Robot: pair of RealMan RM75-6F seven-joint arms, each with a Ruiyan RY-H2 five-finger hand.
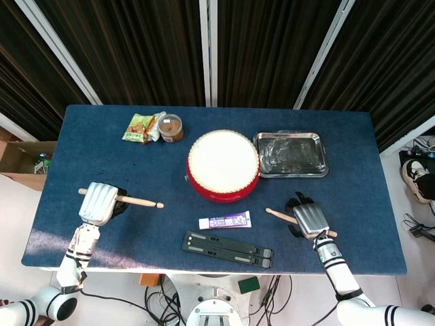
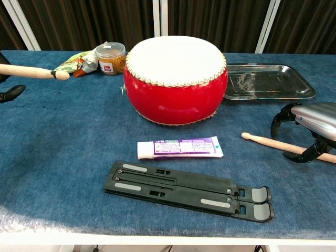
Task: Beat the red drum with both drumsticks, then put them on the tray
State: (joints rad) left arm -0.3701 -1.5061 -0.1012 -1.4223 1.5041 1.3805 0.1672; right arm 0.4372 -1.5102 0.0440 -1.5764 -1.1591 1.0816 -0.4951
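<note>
Dark ribbed wall panels (image 1: 136,47) with white battens (image 1: 207,51) are filling the frame's top. Pale floor (image 1: 13,217) is showing at both sides, a cardboard box (image 1: 20,159) sitting at left.

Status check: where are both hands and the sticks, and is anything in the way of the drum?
Left hand over left drumstick, right hand over right drumstick; grips unclear. Red drum unobstructed. Tray beside it.

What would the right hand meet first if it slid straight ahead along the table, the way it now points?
Judging from the head view, the right hand points toward the far edge, so it would probably reach the tray first. The drum lies to its left, apparently off that line, though depth is uncertain.
</note>
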